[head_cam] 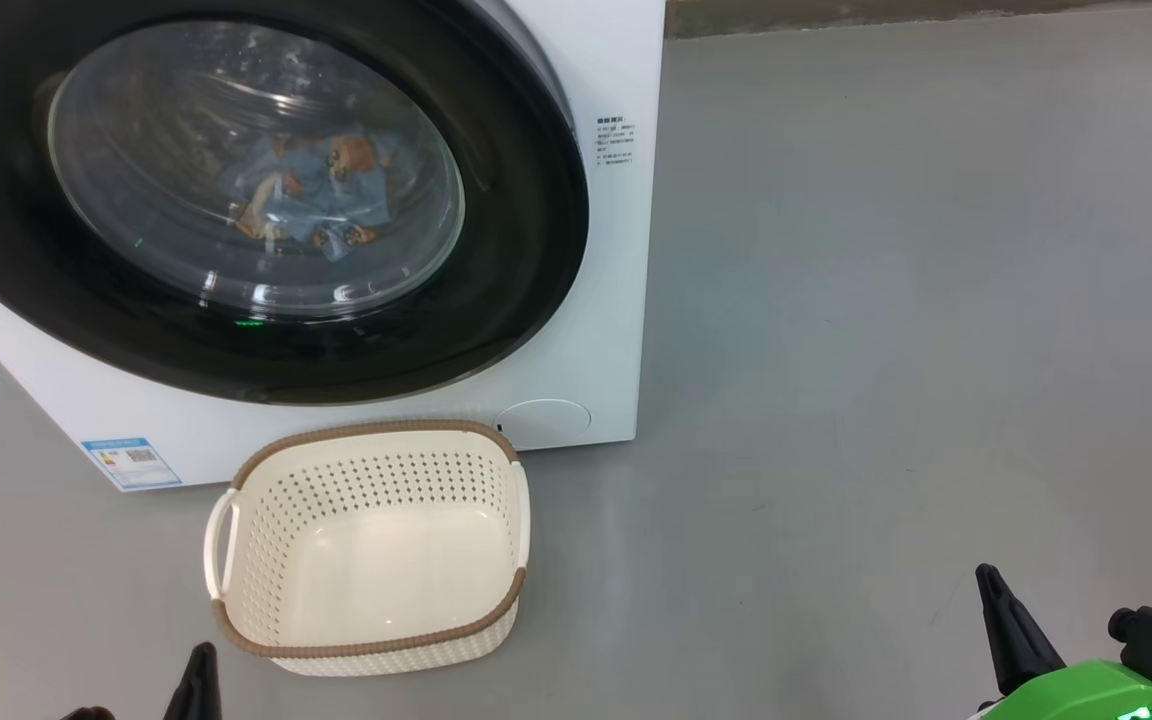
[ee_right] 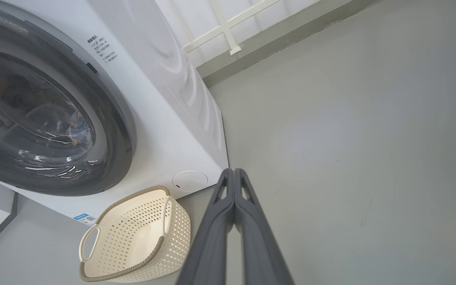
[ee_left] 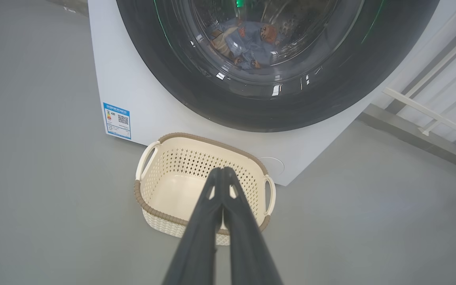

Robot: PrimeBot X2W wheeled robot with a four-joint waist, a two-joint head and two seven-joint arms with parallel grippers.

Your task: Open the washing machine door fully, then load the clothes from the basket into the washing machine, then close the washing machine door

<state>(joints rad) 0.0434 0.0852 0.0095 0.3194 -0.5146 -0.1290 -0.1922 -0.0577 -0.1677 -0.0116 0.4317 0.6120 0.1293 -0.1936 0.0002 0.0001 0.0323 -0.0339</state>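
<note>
washing machine door [head_cam: 496, 300] shut against washing machine [head_cam: 626, 300] | clothes [head_cam: 311, 190] inside, seen through the door | basket [head_cam: 376, 428] on floor [head_cam: 886, 350] just before the machine front | left hand [ee_left: 222, 171] clenched, fingers pressed together | right hand [ee_right: 234, 171] clenched likewise

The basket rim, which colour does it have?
The rim is brown with a woven look; the basket walls are cream. Best in the head view.

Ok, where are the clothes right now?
The clothes lie inside the washer, behind the shut door, upper left in the head view, above the empty basket.
</note>
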